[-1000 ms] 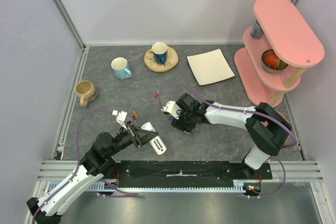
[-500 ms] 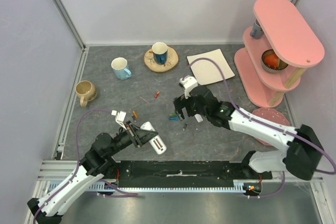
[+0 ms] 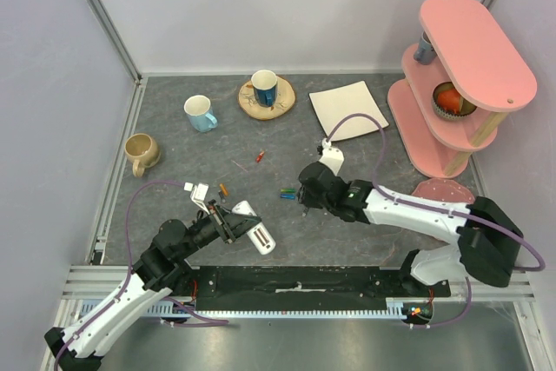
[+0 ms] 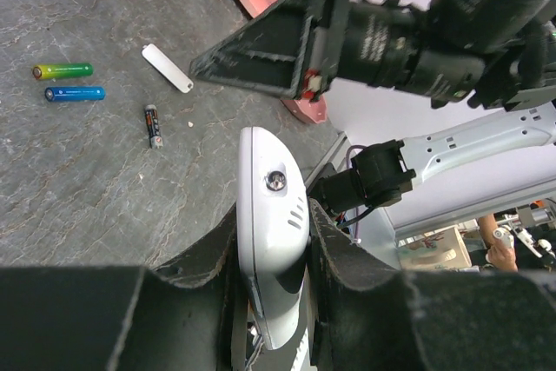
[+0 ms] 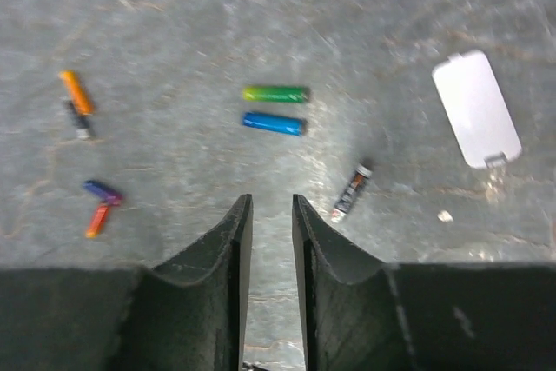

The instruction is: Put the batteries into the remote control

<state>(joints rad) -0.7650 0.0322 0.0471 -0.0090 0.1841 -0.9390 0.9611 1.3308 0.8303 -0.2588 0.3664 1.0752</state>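
— What stands on the bench (image 3: 174, 215), biggest first?
— A pink tiered shelf (image 3: 465, 58) at 3 o'clock. Then the left arm (image 3: 130, 293), rising from 7 o'clock, and the right arm (image 3: 417, 210), stretched from 5 o'clock toward the middle.
— The crockery?
— A square white plate (image 3: 349, 110) at 1 o'clock, a dark blue cup (image 3: 264, 86) on a wooden coaster (image 3: 282, 103) at 12, a pale blue mug (image 3: 200, 113) at 11, and a tan mug (image 3: 141, 152) at 10.
— Where is the remote control (image 4: 274, 241)?
— At 7 o'clock, pinched by its sides in the left arm's jaws.
— And the right arm's jaws?
— Slightly parted, nothing between them, pointing down at the bench. A white battery cover (image 5: 476, 107) lies at their 2 o'clock.
— The batteries (image 3: 287, 193)?
— All loose on the bench. The green battery (image 5: 275, 93) and blue battery (image 5: 273, 122) lie parallel at 12 o'clock of those jaws, the black battery (image 5: 351, 191) at 3, the orange battery (image 5: 76, 91) at 10. The purple battery (image 5: 102, 188) meets a red-orange battery (image 5: 97, 219) end to end at 9.
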